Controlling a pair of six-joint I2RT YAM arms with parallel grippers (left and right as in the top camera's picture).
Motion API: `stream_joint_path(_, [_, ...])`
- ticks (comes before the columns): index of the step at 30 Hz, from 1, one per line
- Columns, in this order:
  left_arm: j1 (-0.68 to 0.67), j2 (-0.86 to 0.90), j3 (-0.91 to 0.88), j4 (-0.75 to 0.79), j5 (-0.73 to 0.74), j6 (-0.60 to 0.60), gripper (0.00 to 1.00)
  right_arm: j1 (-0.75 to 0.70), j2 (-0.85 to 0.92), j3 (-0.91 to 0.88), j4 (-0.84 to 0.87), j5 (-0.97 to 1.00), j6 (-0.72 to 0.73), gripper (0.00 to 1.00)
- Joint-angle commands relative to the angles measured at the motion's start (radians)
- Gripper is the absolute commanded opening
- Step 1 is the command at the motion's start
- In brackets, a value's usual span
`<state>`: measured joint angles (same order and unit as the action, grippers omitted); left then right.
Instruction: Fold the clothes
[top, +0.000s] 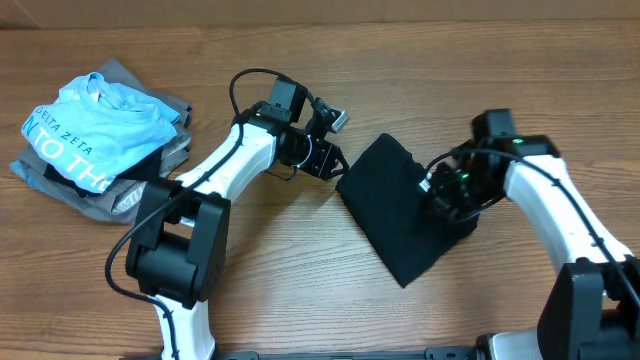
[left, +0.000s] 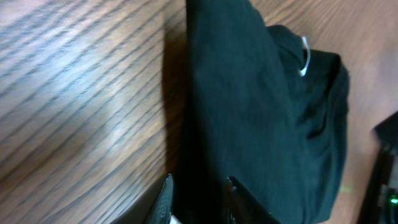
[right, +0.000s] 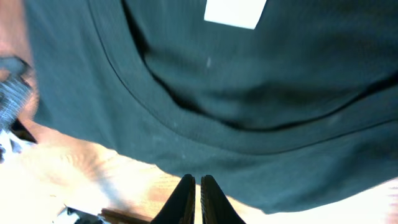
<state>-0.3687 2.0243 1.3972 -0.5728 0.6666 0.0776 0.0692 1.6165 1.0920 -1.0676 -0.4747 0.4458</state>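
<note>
While the folded black shirt (top: 395, 220) lies flat well right of the blue-topped pile (top: 95, 135), the left gripper (left: 198, 190) straddles its pile-side edge, fingers narrow; whether they pinch cloth, I cannot tell. The right gripper (right: 197, 186), fingers pressed together, sits at the collar edge away from the pile.

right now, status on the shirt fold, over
left claw straddles black t-shirt edge, grip unclear. right claw shut, beside the collar. clothes pile far left, nothing blocking.
</note>
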Motion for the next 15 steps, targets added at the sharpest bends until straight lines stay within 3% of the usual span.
stream_joint_path(1, [0.000,0.024,0.013,0.016,0.101,0.005,0.15,0.074,-0.018,-0.090,0.058,0.040,0.172,0.08])
stream_joint_path(3, [0.000,0.029,0.013,-0.005,0.105,0.005,0.05,0.108,-0.018,-0.159,0.135,0.047,0.260,0.08])
stream_joint_path(9, [0.000,0.030,0.013,-0.186,0.034,0.034,0.04,0.153,-0.018,-0.345,0.373,0.048,0.447,0.08])
stream_joint_path(15, [0.001,0.030,0.013,-0.294,-0.056,0.113,0.04,0.153,-0.018,-0.382,0.404,0.106,0.434,0.08])
